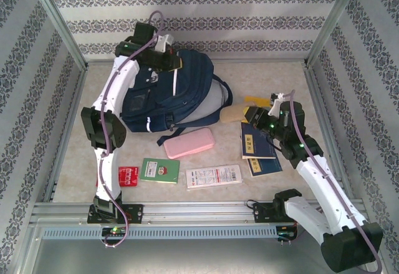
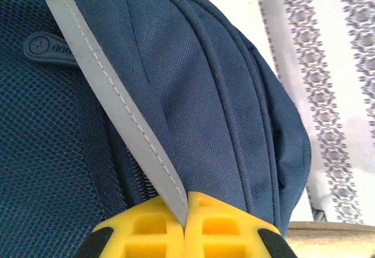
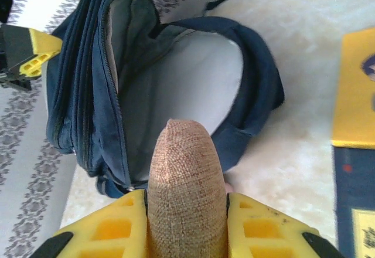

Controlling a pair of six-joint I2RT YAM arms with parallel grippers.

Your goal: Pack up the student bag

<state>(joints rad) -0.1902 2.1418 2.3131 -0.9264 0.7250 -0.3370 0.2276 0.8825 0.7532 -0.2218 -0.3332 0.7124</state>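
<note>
The student bag lies at the back of the table, navy blue, its main compartment gaping open toward the right with a pale lining. My left gripper is at the bag's top edge, shut on a grey strip sewn to the bag; the yellow fingertips pinch it. To the right of the opening my right gripper is shut on a tan woven pouch, which points at the open mouth. The pouch is just outside the bag.
A pink pencil case lies in front of the bag. Nearer the front are a red packet, a green booklet and a white leaflet. Blue books and a yellow one lie under the right arm.
</note>
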